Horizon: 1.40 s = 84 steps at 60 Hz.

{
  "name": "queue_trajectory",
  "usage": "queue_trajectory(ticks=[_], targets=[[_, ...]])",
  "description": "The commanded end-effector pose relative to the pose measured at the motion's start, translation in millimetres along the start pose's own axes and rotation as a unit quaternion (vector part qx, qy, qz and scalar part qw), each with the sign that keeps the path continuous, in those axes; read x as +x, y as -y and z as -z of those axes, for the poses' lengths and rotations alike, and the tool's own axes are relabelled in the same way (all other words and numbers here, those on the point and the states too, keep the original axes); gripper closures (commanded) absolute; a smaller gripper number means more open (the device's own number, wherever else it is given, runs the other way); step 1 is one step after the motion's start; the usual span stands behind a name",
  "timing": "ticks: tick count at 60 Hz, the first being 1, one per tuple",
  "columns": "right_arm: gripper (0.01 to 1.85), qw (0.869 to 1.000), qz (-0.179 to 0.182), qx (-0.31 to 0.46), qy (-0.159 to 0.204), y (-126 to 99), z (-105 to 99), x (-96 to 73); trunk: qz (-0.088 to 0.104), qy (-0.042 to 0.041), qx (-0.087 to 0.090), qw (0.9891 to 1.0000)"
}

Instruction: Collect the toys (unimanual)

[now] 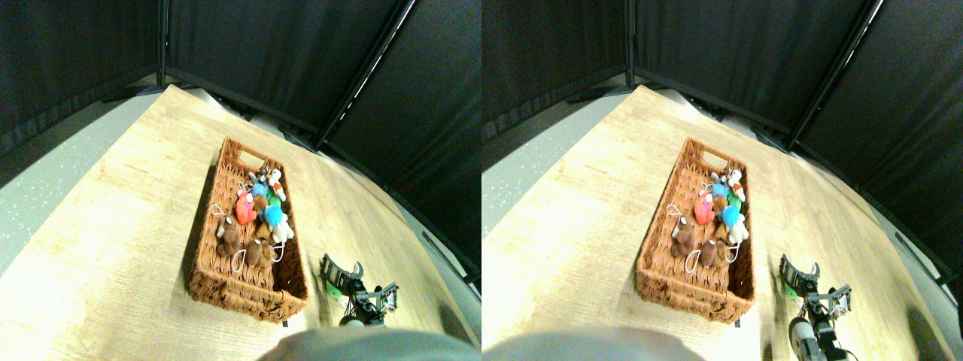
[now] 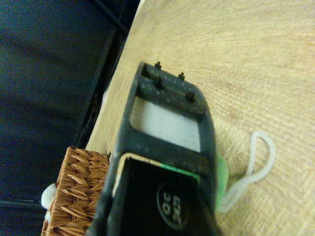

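On the wooden tabletop (image 1: pixel 113 248) just beside the wicker basket (image 1: pixel 248 289), the right gripper (image 1: pixel 335 280) is down at a small green plush toy (image 1: pixel 329 289). In the wrist view the dark frame of one jaw lies over that toy (image 2: pixel 221 172), so only a sliver of green shows past its edge, with the toy's white loop cord (image 2: pixel 256 167) trailing free on the tabletop. Whether the jaws are spread or closed, and whether they actually have the toy, I cannot tell: the gap between them is hidden in both views.

The green toy is the one still outside the basket, close to its near right corner. The other toys already lie inside: a pink-red one (image 1: pixel 245 208), blue ones (image 1: pixel 272 216), brown ones (image 1: pixel 228 239) and a white one (image 1: pixel 277 180), heaped toward the middle and the far end.

As a judgement, this toy should be very light and soft, squashing under the pads rather than slipping, and in no danger from a firm squeeze. The body is the safer place to take hold; the thin cord would likely swing and slide out. Being so small and low, it calls for the jaws to close right at table level, around the plush middle.
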Motion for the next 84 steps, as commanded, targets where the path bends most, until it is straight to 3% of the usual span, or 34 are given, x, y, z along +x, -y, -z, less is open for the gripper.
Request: queue_trajectory(ticks=[1,14,29,35,39,45,59,69,84], targets=[[1.11,1.000,-0.013,0.003,0.007,5.5,-2.8,2.8,-0.003,-0.0065,-0.007,1.0000],[1.13,0.999,0.004,0.046,0.014,23.8,-7.7,6.8,-0.004,-0.0088,-0.007,0.9999],[1.15,0.999,0.013,0.041,0.017,35.8,-9.0,12.7,-0.004,-0.0108,-0.006,0.9999],[1.41,0.998,0.011,0.042,0.042,36.9,-7.7,14.4,-0.005,-0.0108,-0.005,0.9999],[1.80,0.997,0.003,0.048,0.060,35.6,-4.7,15.1,-0.005,-0.0115,-0.005,0.9999],[1.80,0.995,0.004,0.036,0.094,32.2,-1.3,14.9,-0.005,-0.0109,-0.006,0.9999],[1.80,0.997,-0.023,0.008,0.071,20.5,2.5,13.9,-0.003,-0.0104,-0.004,0.9999],[1.80,0.998,-0.049,-0.010,0.046,-0.4,8.2,5.8,-0.002,-0.0055,-0.005,1.0000],[1.80,0.992,-0.104,-0.051,-0.044,-47.1,29.5,-5.7,-0.002,0.0008,-0.011,0.9999]])
